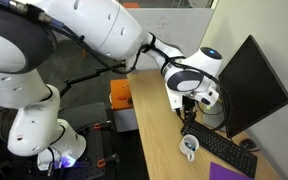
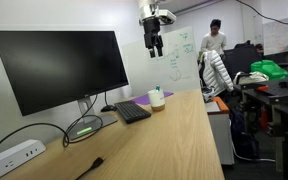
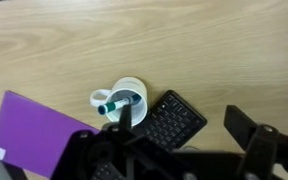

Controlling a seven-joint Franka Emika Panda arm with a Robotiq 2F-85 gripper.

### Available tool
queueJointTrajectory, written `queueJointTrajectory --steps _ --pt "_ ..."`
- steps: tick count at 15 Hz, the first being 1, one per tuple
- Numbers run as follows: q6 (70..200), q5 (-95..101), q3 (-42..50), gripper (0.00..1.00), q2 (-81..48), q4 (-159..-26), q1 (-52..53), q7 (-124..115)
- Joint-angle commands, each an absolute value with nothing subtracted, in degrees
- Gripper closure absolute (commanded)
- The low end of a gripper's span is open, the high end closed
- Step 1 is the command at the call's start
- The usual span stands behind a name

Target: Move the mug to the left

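Note:
The small white mug (image 3: pixel 130 90) stands on the wooden desk with its handle to the left in my wrist view and a teal-capped marker inside. It touches the corner of the black keyboard (image 3: pixel 176 117). In both exterior views the mug (image 1: pixel 189 147) (image 2: pixel 156 98) sits by the keyboard's end. My gripper (image 3: pixel 184 125) is open and empty, its two dark fingers spread over the keyboard. In both exterior views the gripper (image 1: pixel 195 108) (image 2: pixel 156 45) hangs well above the mug and touches nothing.
A purple notebook (image 3: pixel 34 135) lies beside the mug. A black monitor (image 2: pixel 59 65) (image 1: pixel 254 85) stands behind the keyboard (image 2: pixel 132 111). A white power strip (image 2: pixel 9 157) and cables lie along the desk. A person (image 2: pixel 214 40) stands by the whiteboard far back.

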State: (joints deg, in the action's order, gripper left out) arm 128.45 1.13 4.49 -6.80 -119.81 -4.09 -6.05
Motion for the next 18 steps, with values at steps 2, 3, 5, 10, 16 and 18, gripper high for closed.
queueJointTrajectory --steps 2,3,5,10,16,18 --pt "130.99 -0.18 4.49 0.00 -7.87 -120.01 -4.41 -4.44" --pt "132.97 -0.71 4.52 0.00 -8.85 -119.96 -4.60 -3.93" --pt "136.87 -0.61 4.75 0.00 -12.09 -119.25 -4.94 -4.30" --pt "144.28 0.05 5.07 0.00 -22.01 -116.13 -5.37 -5.67" --pt "143.75 1.36 7.05 0.00 -32.32 -108.31 -4.41 -8.36" --pt "142.93 1.90 7.92 0.00 -34.85 -106.01 -4.07 -9.01"
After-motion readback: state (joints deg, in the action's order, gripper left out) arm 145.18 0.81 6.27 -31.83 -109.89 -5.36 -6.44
